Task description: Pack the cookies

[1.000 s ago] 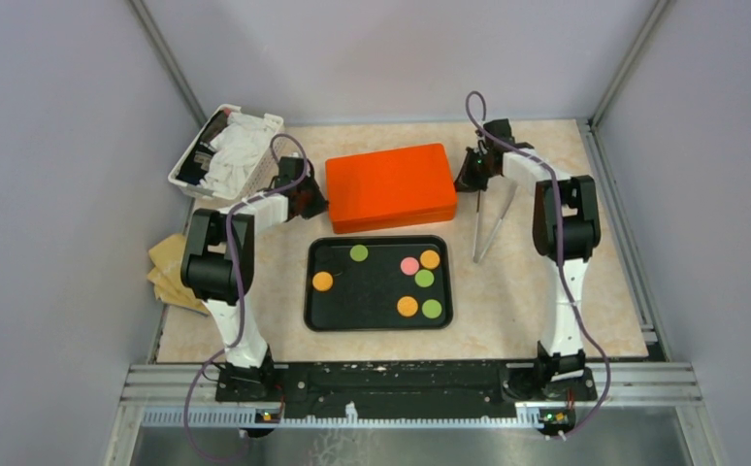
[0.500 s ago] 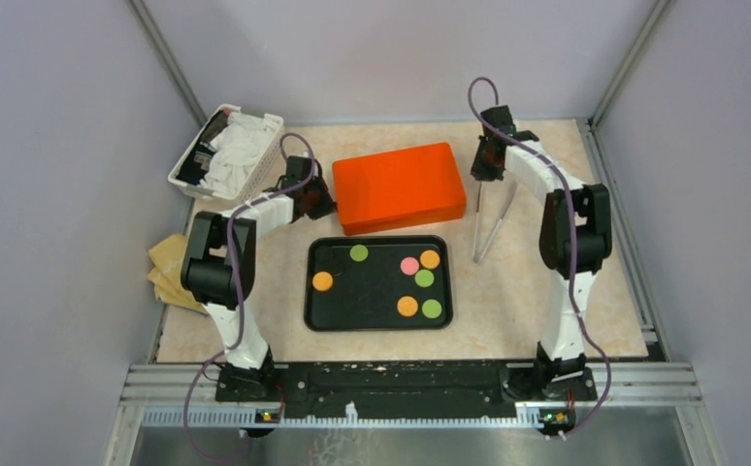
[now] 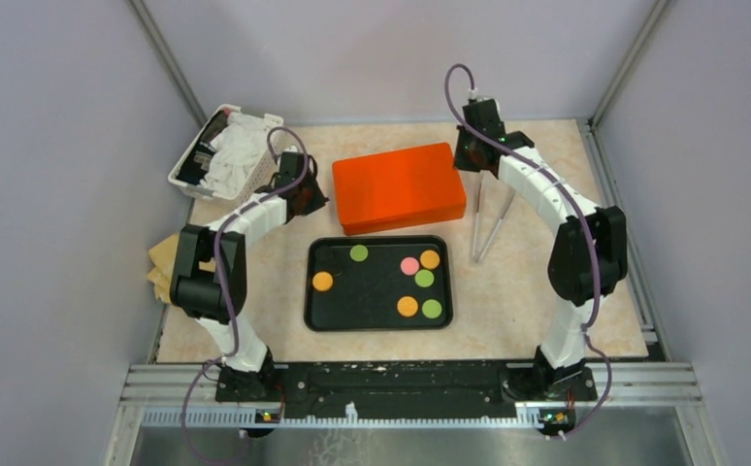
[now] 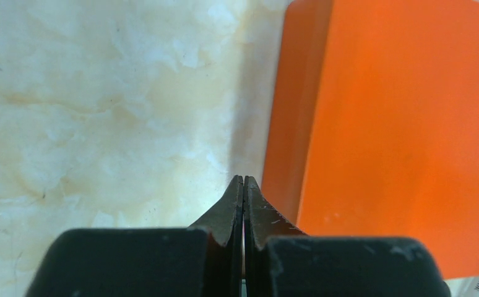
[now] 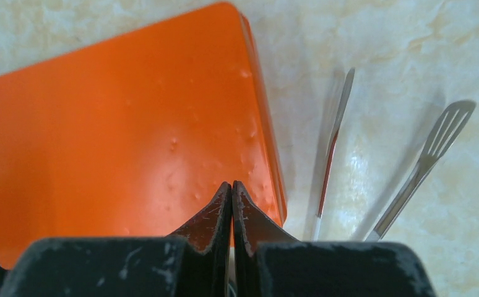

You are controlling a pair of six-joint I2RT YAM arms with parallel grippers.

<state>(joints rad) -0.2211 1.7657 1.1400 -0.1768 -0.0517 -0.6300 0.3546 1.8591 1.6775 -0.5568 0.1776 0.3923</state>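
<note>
Since a second ago: box [image 3: 398, 186] has slid right and skewed a little. Left arm [image 3: 245, 216] has risen a little, elbow farther left. Right arm [image 3: 546, 194] has reached farther back, elbow swung out to the right.

Far left corner of table [image 3: 546, 291]: white basket [image 3: 224, 146], filled with white pieces. Brown paper [image 3: 166, 264] at the table's left edge.

Left jaws: fully closed, holding nothing. Tips low over bare table, just beside the box's left side wall; contact with it not clear.

Box: orange, lid on, lying flat at the back, behind the tray [image 3: 315, 316].

Tray: black, mid-table, near the box's front edge. All seven cookies [image 3: 409, 265] lie flat in it. One orange at the left, one green near the back rim. Pink, orange and green clustered at the right. Orange and green side by side near the front right corner.

Right jaws: fully closed, holding nothing, tips over the box's right edge near its far corner.

Tongs [image 3: 488, 223]: metal, on the table just right of the box.
</note>
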